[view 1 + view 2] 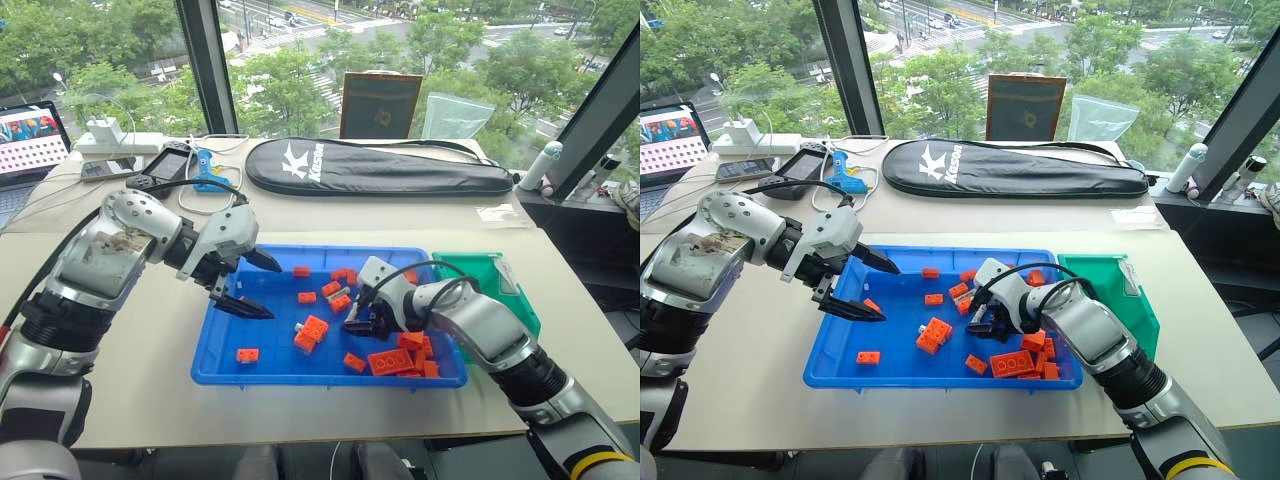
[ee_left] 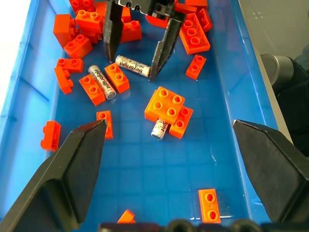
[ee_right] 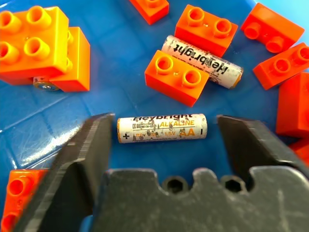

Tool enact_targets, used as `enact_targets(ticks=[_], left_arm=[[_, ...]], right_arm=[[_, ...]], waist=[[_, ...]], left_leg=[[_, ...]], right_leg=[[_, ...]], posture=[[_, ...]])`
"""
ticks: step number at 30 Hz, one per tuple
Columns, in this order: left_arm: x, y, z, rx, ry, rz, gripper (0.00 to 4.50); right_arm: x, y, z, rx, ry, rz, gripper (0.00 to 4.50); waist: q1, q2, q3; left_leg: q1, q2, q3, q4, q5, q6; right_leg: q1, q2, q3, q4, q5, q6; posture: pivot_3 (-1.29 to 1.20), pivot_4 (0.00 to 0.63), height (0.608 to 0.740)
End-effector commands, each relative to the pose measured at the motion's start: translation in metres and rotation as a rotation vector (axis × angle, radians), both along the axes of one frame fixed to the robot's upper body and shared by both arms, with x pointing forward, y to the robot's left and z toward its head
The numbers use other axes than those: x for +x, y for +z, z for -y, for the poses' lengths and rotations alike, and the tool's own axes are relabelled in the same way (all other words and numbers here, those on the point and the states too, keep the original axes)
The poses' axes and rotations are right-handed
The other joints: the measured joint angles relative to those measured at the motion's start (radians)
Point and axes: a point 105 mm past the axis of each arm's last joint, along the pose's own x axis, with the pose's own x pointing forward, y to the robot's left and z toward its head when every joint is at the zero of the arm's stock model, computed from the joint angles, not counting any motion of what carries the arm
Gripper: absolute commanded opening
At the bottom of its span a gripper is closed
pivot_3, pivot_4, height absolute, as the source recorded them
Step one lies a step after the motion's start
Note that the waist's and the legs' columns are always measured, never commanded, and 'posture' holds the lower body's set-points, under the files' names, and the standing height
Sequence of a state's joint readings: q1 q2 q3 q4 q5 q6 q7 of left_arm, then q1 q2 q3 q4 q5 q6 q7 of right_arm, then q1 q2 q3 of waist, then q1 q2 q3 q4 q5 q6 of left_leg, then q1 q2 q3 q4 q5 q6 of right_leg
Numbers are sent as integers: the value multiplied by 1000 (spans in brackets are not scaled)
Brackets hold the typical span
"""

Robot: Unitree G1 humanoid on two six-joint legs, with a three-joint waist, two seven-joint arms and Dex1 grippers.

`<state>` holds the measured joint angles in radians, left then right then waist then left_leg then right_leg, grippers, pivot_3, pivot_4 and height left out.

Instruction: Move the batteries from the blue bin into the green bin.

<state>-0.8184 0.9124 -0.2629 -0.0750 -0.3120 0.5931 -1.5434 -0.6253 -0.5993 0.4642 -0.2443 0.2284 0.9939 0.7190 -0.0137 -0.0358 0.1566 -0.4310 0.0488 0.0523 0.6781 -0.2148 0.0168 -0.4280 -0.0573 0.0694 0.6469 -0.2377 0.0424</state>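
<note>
The right hand (image 1: 357, 322) is reaching down into the blue bin (image 1: 230, 368), its two black fingers standing partly apart on either side of a battery (image 3: 162, 128) lying flat on the grid floor; the fingers are not yet touching it and are holding nothing. The left hand (image 1: 243, 283) is hovering over the bin's 9 o'clock side, spread wide and empty.

Two more batteries are lying in the bin: one (image 3: 202, 61) is wedged between orange bricks (image 3: 178, 78) just at 12 o'clock of the targeted one, another (image 2: 160, 129) is half tucked under a double brick (image 2: 165, 106) toward 9 o'clock. The green bin (image 1: 520, 300) is sitting against the blue bin's 3 o'clock edge, on the desk (image 1: 130, 380).

The battery is looking like a rigid, smooth, labelled cylinder, probably light but dense for its size and apt to roll or squirt out of a pinch. The fingers are bracketing its ends; gripping across the middle of the barrel would likely be steadier.

The bin floor is glossy plastic, so a nudged battery could slide. Neighbouring bricks are crowding the 12 o'clock side, while the space at 6 o'clock is freer for approach.
</note>
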Motion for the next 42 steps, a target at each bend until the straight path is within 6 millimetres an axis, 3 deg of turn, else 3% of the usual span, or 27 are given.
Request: enact_targets(ticks=[1, 6, 8, 9, 11, 14, 19, 22, 30, 39, 40, 42], left_arm=[[-2, 7, 0, -4, -13, 24, 4500], [-3, 9, 4, -27, -32, 13, 4500], [-4, 16, 11, -87, -50, -2, 4500], [-5, 20, 16, -116, -60, -10, 4500], [-7, 28, 26, -180, -96, -25, 4500], [-5, 41, 35, -259, -108, -34, 4500], [2, 62, 50, -391, -119, -11, 4500], [6, 66, 57, -421, -116, 8, 4500], [7, 65, 72, -484, -107, -14, 4500], [7, 61, 71, -492, -68, -16, 4500], [8, 61, 70, -491, -61, -13, 4500], [9, 60, 68, -483, -43, -5, 4500]], right_arm=[[0, 22, 2, 6, 29, 66, 2515], [-6, 68, 10, 92, 39, 112, 2515], [-6, 91, 23, 126, 9, 142, 2515], [-6, 103, 32, 130, -12, 167, 2515], [0, 131, 73, 91, -128, 252, 2515], [-2, 145, 117, -8, -227, 307, 2515], [-21, 140, 157, -169, -153, 321, 2515], [-29, 119, 178, -267, -131, 254, 2515], [-24, 83, 192, -306, -71, 194, 2515], [-4, 62, 200, -368, -51, 175, 2515], [-1, 64, 200, -376, -55, 189, 3518], [6, 75, 198, -377, -67, 232, 4084]], waist=[[0, 0, 0], [1, 0, 0], [1, 0, 0], [1, 0, 0], [12, 0, 1], [24, 0, 1], [22, 0, 1], [11, 1, 1], [-8, 1, 1], [-4, 1, 1], [-3, 1, 1], [-4, 1, 1]], left_leg=[[0, 0, 0, 0, 0, 0], [0, 0, 0, 0, 0, 0], [0, 0, 0, 0, 0, 0], [0, 0, 0, 0, 0, 0], [0, 0, 0, 0, 0, 0], [-2, -2, 0, 1, 0, 0], [0, -1, 0, 0, -1, 2], [0, -1, 0, 0, -1, 2], [5, -1, 0, 0, -1, 2], [5, -2, 1, 1, -1, 2], [5, -2, 1, 1, -1, 2], [5, -2, 1, 0, -1, 2]], right_leg=[[0, 0, 0, 0, 0, 0], [0, 0, 0, 0, 0, 0], [0, 0, 0, 0, 0, 0], [0, 0, 0, 0, 0, 0], [0, -1, -1, 0, 0, 0], [0, -2, 0, -2, 0, 1], [1, -1, 0, -3, -1, 1], [1, -1, 0, -2, -1, 1], [4, -1, 2, 0, -1, 1], [4, -1, 3, -1, -1, 1], [4, -1, 2, -1, -1, 1], [4, -1, 2, -1, -1, 1]], posture=[[0, 150, 740], [0, 150, 740], [0, 150, 740], [0, 150, 740], [0, 150, 740], [0, 150, 740], [0, 150, 740], [0, 150, 740], [0, 150, 740], [0, 150, 740], [0, 150, 740], [0, 150, 740]])
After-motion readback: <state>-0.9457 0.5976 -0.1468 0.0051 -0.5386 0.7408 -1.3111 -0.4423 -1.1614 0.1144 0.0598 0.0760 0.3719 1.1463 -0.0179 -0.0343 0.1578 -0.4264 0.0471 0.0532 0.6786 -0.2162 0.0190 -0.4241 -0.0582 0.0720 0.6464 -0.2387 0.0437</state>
